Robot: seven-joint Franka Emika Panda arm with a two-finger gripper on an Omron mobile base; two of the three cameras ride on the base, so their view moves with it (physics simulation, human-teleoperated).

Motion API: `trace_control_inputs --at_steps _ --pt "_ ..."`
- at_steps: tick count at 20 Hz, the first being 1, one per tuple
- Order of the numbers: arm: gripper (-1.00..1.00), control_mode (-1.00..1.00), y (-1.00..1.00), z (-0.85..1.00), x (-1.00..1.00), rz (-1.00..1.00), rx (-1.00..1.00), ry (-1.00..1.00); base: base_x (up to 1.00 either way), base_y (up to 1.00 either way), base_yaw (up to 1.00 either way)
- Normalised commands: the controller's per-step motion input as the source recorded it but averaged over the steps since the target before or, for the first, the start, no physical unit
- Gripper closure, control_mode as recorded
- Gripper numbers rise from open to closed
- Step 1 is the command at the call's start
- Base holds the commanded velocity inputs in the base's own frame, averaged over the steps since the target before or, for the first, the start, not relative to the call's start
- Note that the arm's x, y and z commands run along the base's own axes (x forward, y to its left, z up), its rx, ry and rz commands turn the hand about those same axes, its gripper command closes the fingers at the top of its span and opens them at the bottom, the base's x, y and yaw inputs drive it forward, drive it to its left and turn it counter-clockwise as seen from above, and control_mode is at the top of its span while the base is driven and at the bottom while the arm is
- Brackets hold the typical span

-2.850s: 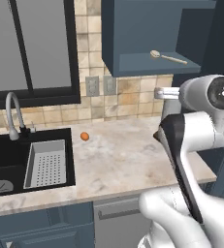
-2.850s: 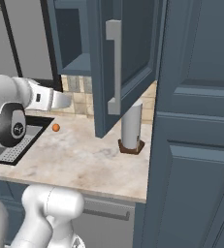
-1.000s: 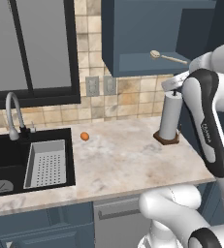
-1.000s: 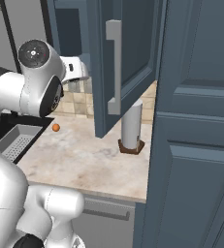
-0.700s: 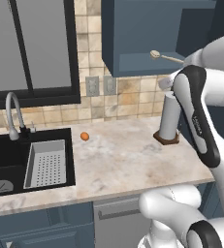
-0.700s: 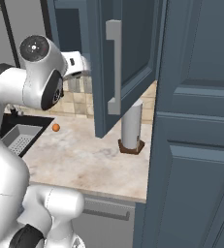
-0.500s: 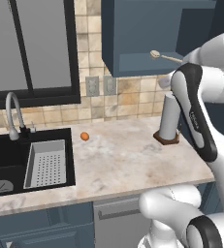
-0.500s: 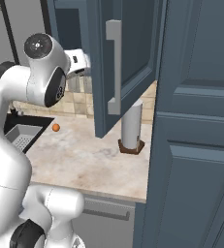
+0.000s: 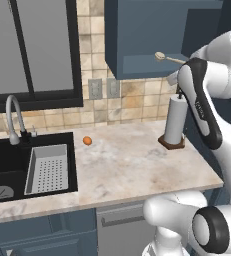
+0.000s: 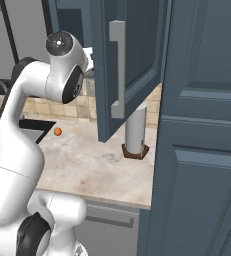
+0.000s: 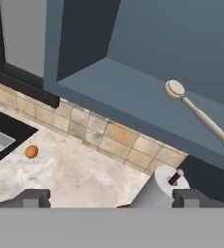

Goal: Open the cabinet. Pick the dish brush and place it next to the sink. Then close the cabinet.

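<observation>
The cabinet (image 9: 142,35) hangs open on the wall, and its door (image 10: 137,60) with the silver bar handle (image 10: 118,70) swings out toward me. On its bottom shelf (image 11: 133,104) lies the dish brush (image 11: 176,91), cream head to the left and tan stick running down-right; only the stick's end lies near the shelf's front edge (image 9: 160,56). My gripper (image 11: 111,197) is open, empty, and held below and in front of the shelf, apart from the brush. The sink (image 9: 7,165) with its faucet (image 9: 12,115) sits far left.
A paper towel roll (image 9: 174,125) stands on the counter right under the cabinet, close below my hand (image 11: 158,190). A small orange ball (image 9: 87,140) lies near the sink's strainer tray (image 9: 48,167). A tall blue-grey pantry (image 10: 202,125) closes off the right.
The arm has swung up from counter height to the level of the cabinet's shelf, bringing the hand beside the open door. The brush and door have not moved.
</observation>
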Motion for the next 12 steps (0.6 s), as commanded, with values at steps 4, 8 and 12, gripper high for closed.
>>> trace_control_inputs --at_steps 4,8,12 --pt "-1.00 -1.00 -0.06 0.25 0.39 0.00 0.00 0.00 0.00 0.00 0.00" --pt "-1.00 -1.00 0.00 0.25 0.43 0.00 0.00 0.00 0.00 0.00 0.00" --pt "-1.00 -1.00 -0.01 0.06 0.48 0.00 0.00 0.00 0.00 0.00 0.00"
